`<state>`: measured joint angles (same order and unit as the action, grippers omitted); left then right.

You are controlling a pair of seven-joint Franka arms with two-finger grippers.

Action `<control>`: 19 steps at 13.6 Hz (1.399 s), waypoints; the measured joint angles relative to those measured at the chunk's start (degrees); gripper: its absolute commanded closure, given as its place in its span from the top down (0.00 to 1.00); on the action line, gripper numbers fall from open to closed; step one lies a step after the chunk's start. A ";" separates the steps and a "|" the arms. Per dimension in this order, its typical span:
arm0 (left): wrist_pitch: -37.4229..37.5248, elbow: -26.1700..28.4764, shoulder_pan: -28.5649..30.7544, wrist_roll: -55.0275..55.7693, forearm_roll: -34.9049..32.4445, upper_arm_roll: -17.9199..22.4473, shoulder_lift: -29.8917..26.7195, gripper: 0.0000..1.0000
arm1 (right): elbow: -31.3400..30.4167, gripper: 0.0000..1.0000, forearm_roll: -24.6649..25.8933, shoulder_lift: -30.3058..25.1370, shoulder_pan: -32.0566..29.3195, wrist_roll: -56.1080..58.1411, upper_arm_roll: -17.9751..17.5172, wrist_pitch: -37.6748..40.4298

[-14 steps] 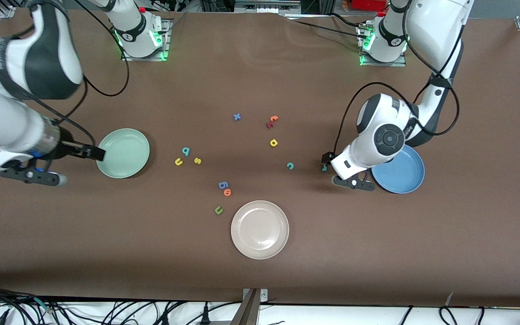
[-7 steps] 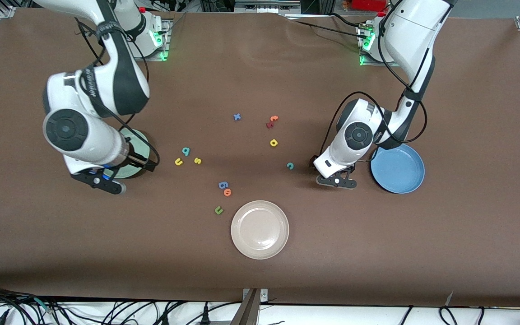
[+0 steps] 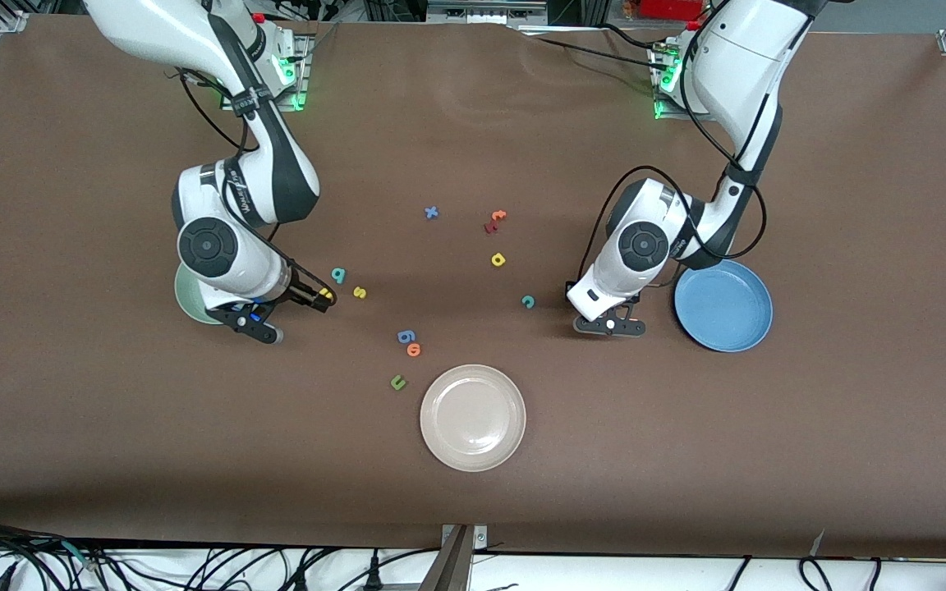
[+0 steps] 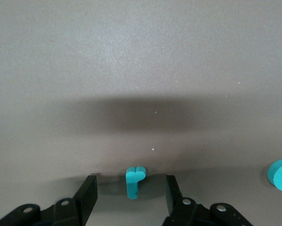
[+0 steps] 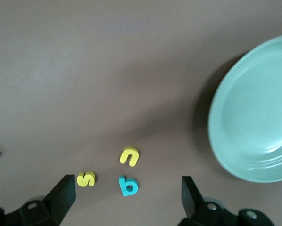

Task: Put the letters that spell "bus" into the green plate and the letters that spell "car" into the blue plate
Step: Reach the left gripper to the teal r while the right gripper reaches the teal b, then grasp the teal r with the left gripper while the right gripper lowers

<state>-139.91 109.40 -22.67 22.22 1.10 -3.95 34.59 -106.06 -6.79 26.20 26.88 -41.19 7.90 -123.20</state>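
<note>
Left end effector [image 4: 130,200] is down at the surface [image 3: 686,460] beside the blue plate [image 3: 723,306], toward the left arm's end. Fingers [image 4: 87,197] stand apart, straddling the teal r [image 4: 133,181] without touching it. Only the left wrist view shows this; in the front view the wrist body hides the r. The r lies flat, long axis running in between the fingers, forked end pointing away from the wrist. Teal c [image 3: 528,301] lies near it, toward the middle; the left wrist view catches it at its edge [image 4: 281,175].

Right end effector [image 5: 127,195] is low over the bus cluster next to the green plate [image 5: 254,127], fingers [image 5: 63,195] wide apart, nothing gripped. Right wrist view shows yellow u [image 5: 129,156], yellow s [image 5: 86,179] and teal b [image 5: 128,185] close together, not touching, all between the fingers. In the front view the fingertips cover most of the u [image 3: 326,292]; b [image 3: 338,275] and s [image 3: 360,292] stay clear. The right arm also covers most of the green plate [image 3: 187,302] there.

Yellow a [image 3: 498,259] lies mid-surface, farther from the front camera than the c. Both plates hold no letters.

Other stuff: blue x [image 3: 431,213], orange and dark red letters [image 3: 494,221], blue g-like letter [image 3: 406,336] touching an orange o [image 3: 414,350], dark green u [image 3: 397,382], beige plate [image 3: 473,418] nearest the front camera. None sits in either gap.
</note>
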 measured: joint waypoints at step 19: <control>3.55 -0.72 -0.71 3.41 -1.29 0.52 -0.45 0.00 | -7.56 0.73 -4.80 3.98 0.03 -0.97 -3.40 -9.08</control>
<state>-136.36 108.67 -23.38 25.63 -0.18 -3.42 34.14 -113.61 -11.59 30.18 26.91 -42.16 4.50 -132.28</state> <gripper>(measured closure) 0.894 0.216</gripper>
